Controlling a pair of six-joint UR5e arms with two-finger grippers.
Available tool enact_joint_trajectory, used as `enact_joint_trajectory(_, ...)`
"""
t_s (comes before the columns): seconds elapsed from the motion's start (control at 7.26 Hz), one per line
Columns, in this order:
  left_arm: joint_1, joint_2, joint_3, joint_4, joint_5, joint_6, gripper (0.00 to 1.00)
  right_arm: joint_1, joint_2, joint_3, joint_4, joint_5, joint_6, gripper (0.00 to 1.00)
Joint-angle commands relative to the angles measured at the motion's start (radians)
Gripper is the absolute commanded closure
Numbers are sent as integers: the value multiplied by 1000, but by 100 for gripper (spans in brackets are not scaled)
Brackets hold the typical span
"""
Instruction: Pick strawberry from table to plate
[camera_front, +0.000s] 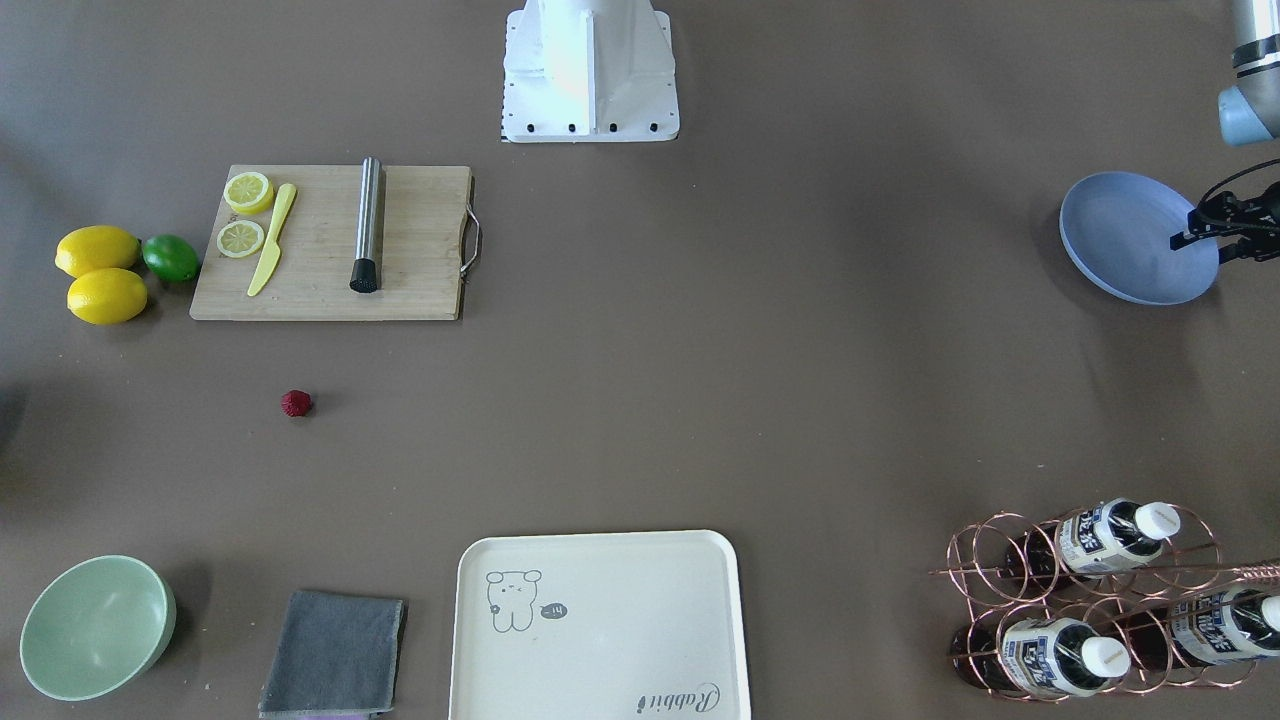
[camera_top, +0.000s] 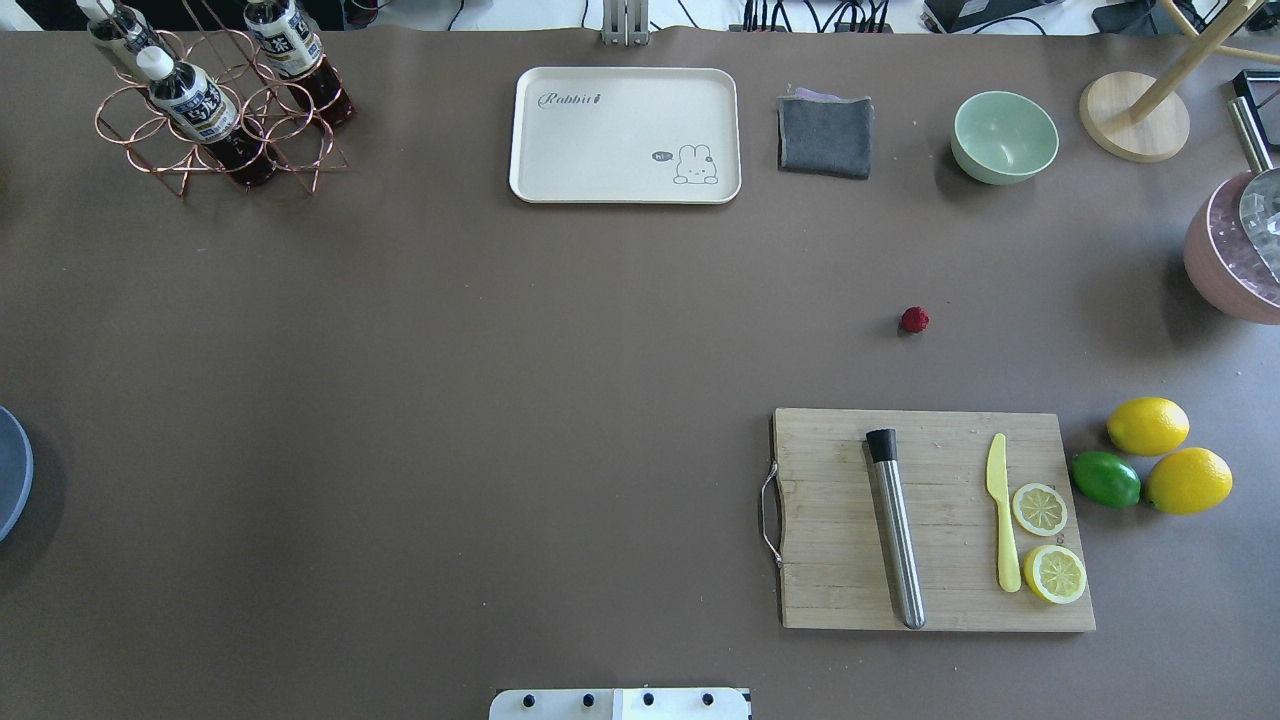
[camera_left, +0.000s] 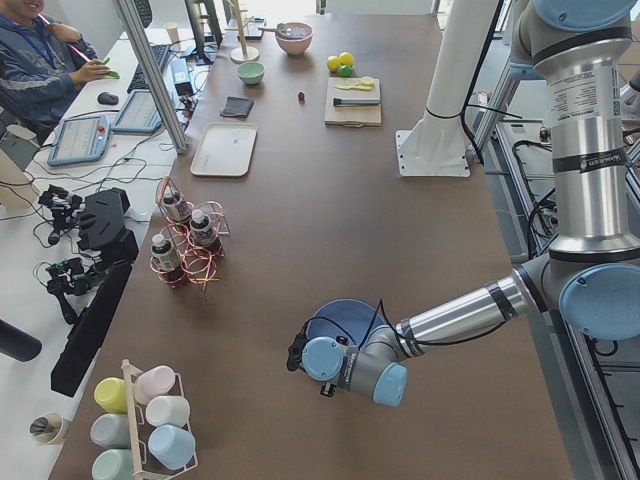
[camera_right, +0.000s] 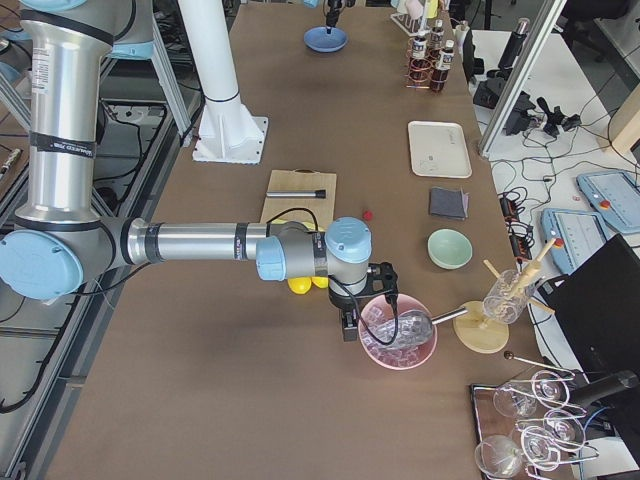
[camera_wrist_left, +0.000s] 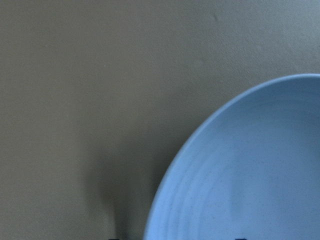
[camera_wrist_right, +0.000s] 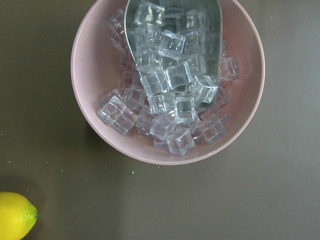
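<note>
The strawberry (camera_front: 296, 403) (camera_top: 914, 320) is a small dark-red berry lying alone on the brown table (camera_top: 500, 400), between the cutting board and the green bowl. The blue plate (camera_front: 1130, 235) (camera_wrist_left: 250, 175) lies far off at the table's left end. My left gripper (camera_front: 1190, 236) (camera_left: 297, 352) hangs low over the plate's rim; its fingers are mostly open, but not clear enough to tell whether they are moving. My right gripper (camera_right: 350, 322) hovers above a pink bowl of ice, a short way from the strawberry; it is open.
A wooden cutting board (camera_top: 830, 560) carries a steel muddler (camera_top: 897, 530), a yellow knife and lemon slices; two lemons and a lime (camera_top: 1105, 479) sit beside it. Cream tray (camera_top: 625, 135), grey cloth (camera_top: 825, 137), green bowl (camera_top: 1004, 137), bottle rack (camera_top: 215, 120), pink ice bowl (camera_wrist_right: 100, 140).
</note>
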Motion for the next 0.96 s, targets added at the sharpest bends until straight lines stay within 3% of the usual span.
enact_joint_trajectory(0.0, 1, -3, 0, 4, -63, -5, 100, 0, 0, 1, 14, 0, 1, 0)
enact_joint_trajectory(0.28, -22, -41, -52, -2, -210, -200, 100, 0, 0, 1, 15, 2, 4, 0)
enact_joint_trajectory(0.55, -24, -110, -133, -8, -210, -383, 100, 0, -2, 1, 14, 2, 9, 0)
enact_joint_trajectory(0.83, -21, -190, -289, -3, -194, -644, 100, 0, -5, 6, 14, 12, 9, 0)
